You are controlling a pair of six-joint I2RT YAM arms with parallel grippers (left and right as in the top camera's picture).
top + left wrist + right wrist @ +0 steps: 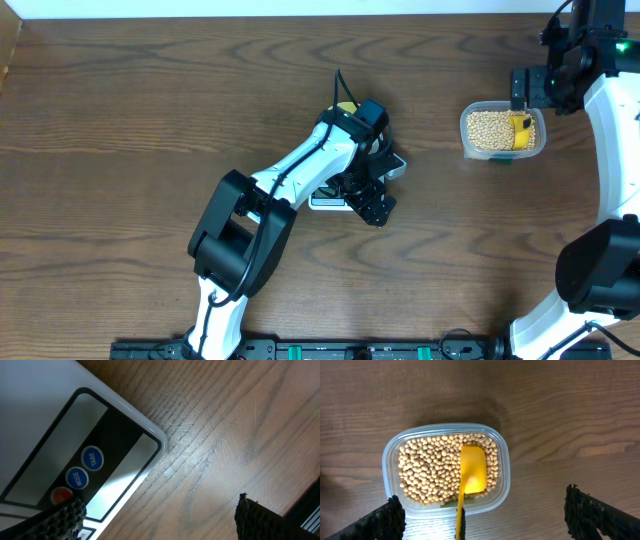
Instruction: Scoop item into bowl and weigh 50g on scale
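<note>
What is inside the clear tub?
The tub is full of beans, with a yellow scoop lying on top, its handle crossing the rim. The tub's floor and any beans under the scoop are covered.

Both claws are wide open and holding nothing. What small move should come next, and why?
Probably the left gripper should press the scale's red button with its finger. It hovers open low at the scale, one finger beside that button. The scale's display looks blank, so nothing can be weighed until it is switched on.
</note>
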